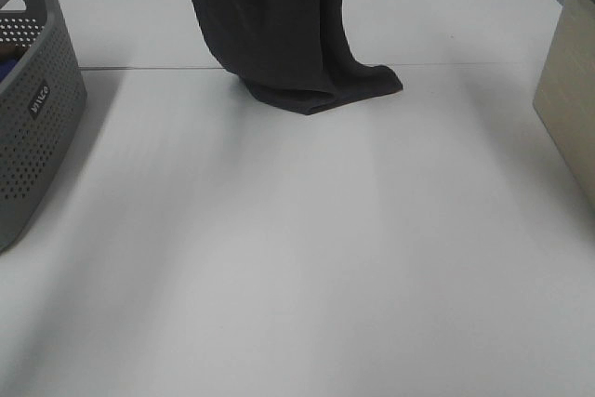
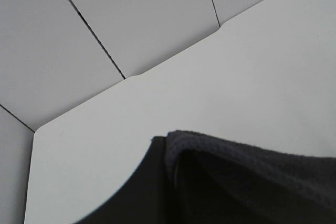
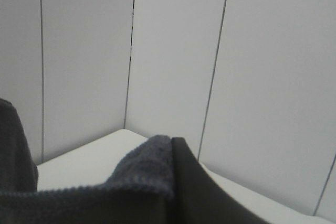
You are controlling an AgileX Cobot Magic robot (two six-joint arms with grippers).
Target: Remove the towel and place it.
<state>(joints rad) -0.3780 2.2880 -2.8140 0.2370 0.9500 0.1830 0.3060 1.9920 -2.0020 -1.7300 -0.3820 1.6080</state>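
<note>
Towel (image 1: 279,25) hangs far centre, lower end bunched on tabletop (image 1: 279,276); left jaws and right jaws clenched on its edge.

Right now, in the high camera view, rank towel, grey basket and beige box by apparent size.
Largest: towel and grey basket, about alike, both cropped, so unranked.
Smallest: beige box, also cropped.

- A grey perforated basket (image 1: 33,109) stands at the desk's (image 1: 297,258) left edge (its side label is too small to read).
- A pale beige bin (image 1: 569,90) sits at the right edge, partly out of view.
- White wall panels (image 3: 173,51) with dark seams rise behind.
</note>
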